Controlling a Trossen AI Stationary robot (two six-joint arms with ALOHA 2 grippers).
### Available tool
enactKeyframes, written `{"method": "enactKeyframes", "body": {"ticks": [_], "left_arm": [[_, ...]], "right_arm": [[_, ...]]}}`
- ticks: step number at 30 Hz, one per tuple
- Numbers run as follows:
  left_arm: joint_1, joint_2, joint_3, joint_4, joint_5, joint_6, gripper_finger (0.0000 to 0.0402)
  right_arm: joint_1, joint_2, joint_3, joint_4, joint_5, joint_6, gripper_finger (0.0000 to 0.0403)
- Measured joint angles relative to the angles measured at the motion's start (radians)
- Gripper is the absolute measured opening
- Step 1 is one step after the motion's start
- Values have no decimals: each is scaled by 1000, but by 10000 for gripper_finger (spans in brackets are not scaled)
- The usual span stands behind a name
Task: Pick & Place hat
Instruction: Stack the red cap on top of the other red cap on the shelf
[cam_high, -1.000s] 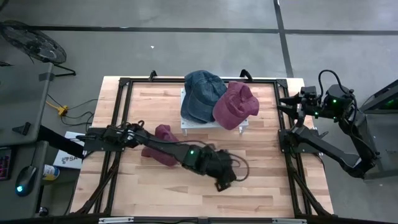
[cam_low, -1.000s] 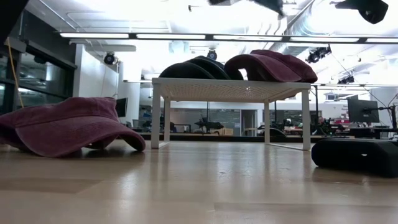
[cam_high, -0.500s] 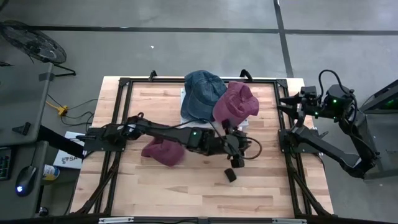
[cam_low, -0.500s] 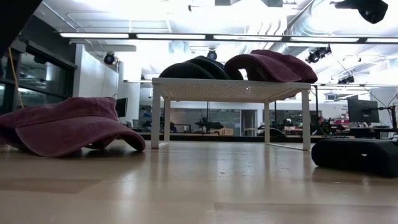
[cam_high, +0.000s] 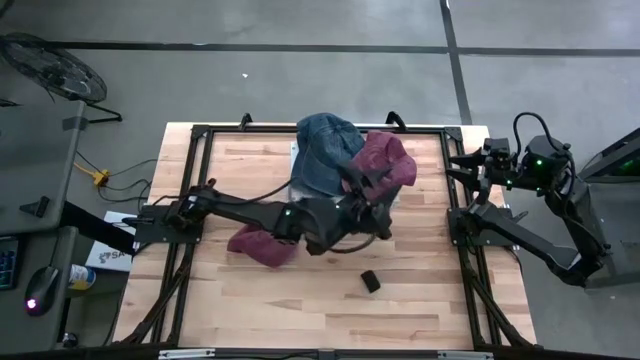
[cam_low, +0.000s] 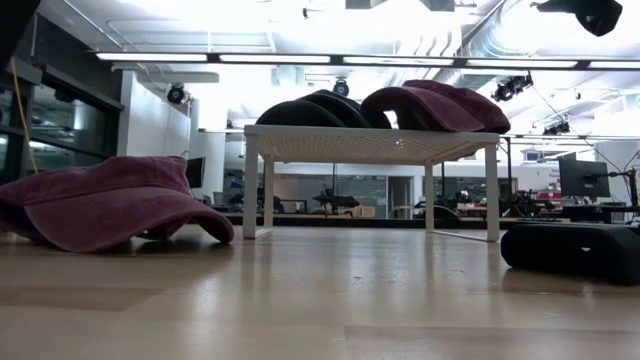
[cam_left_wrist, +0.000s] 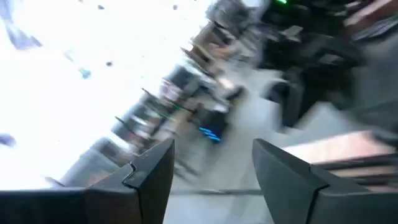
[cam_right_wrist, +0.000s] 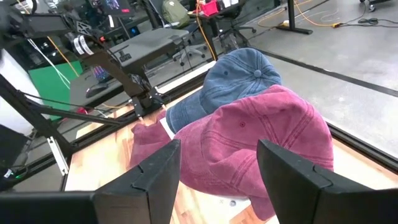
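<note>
A maroon hat (cam_high: 262, 243) (cam_low: 110, 205) lies crown up on the wooden table, left of centre. A blue hat (cam_high: 325, 150) (cam_right_wrist: 239, 84) and a second maroon hat (cam_high: 385, 160) (cam_right_wrist: 261, 137) rest on a small white rack (cam_high: 298, 200) (cam_low: 370, 145) at the far middle. My left gripper (cam_high: 372, 192) (cam_left_wrist: 211, 155) is open and raised above the rack's near edge, by the maroon hat there, with nothing between its fingers. My right gripper (cam_high: 465, 165) (cam_right_wrist: 217, 155) is open and waits high at the table's right side, facing the rack.
A small black block (cam_high: 370, 281) (cam_low: 570, 250) lies on the table near the middle, right of the loose hat. A black frame (cam_high: 200, 135) runs around the tabletop. Bare wood lies on the near half. The left arm (cam_high: 260, 212) stretches above the loose hat.
My left gripper has swung from low over the black block at the near middle up and toward the far edge, ending beside the rack's maroon hat, and its wrist has tipped upward. The block and all hats have stayed put.
</note>
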Motion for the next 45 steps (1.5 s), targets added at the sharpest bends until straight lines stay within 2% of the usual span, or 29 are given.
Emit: {"method": "enactKeyframes", "body": {"ticks": [4, 7, 10, 13, 18, 21, 25, 33, 36, 45], "left_arm": [[-9, -3, 0, 251, -2, 397, 213], [-8, -3, 0, 426, 103, 491, 213], [-4, -2, 0, 542, 249, 400, 213], [-1, -2, 0, 581, 340, 290, 213], [-1, -1, 0, 560, 427, 127, 213], [-10, -1, 0, 530, 425, 41, 213], [-45, -1, 0, 412, 355, -31, 213], [-175, 0, 0, 102, 43, -159, 213], [-219, 0, 0, 47, -78, -164, 213], [-304, 12, -1, -72, -334, -199, 213]], "right_arm": [[0, 0, 0, 0, 0, -7, 204], [0, 0, 0, 0, 0, -7, 204], [0, 0, 0, 0, 0, -7, 204], [0, 0, 0, 0, 0, -7, 204], [0, 0, 0, -2, 0, -7, 204], [0, 0, 1, -9, 0, -7, 204], [0, 0, 1, -16, 0, -10, 204], [0, 0, 1, -40, 0, -29, 204], [0, 0, 1, -40, 0, -45, 204], [0, 0, 1, -40, 57, -34, 204]]}}
